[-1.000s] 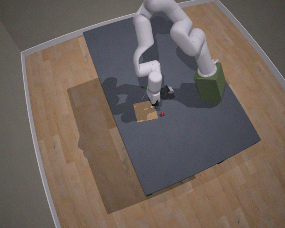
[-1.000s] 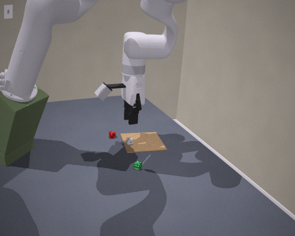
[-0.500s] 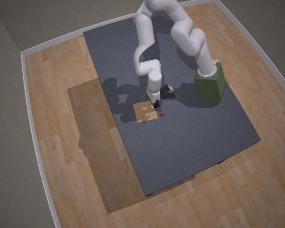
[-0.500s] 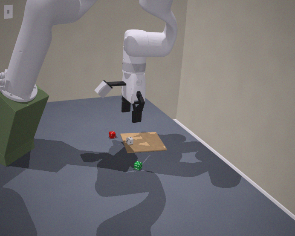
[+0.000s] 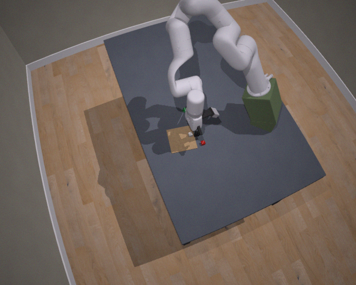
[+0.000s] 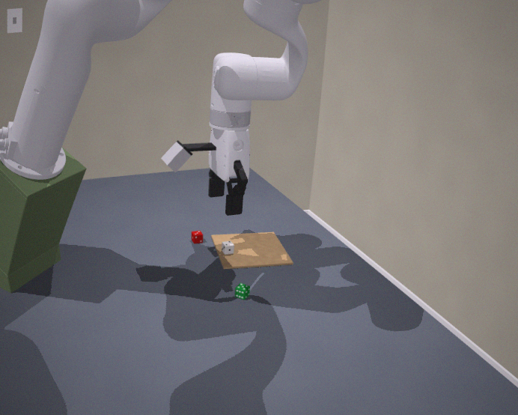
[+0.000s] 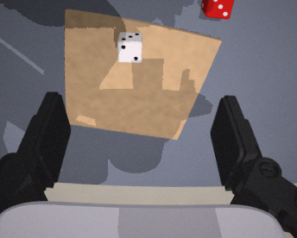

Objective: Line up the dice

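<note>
The tan mat (image 5: 175, 145) (image 6: 268, 255) (image 7: 91, 103) lies flat on the table. The white die (image 5: 190, 134) (image 6: 227, 247) (image 7: 130, 52) rests on the mat near the edge toward the base. The red die (image 5: 202, 142) (image 6: 197, 237) (image 7: 218, 8) lies on the table just off the mat, on the base side. The green die (image 5: 184, 110) (image 6: 242, 291) lies on the table beside the mat, outside the wrist view. My gripper (image 6: 224, 204) (image 7: 141, 112) is wide open and empty, above the mat area and clear of the white die. The arm partly covers the gripper in the top view.
The arm's base stands on a green pedestal (image 5: 261, 114) (image 6: 40, 225) at one edge of the dark table (image 5: 237, 166) (image 6: 129, 354). The table's far edge runs beyond the mat. Arm shadows fall across the mat and table.
</note>
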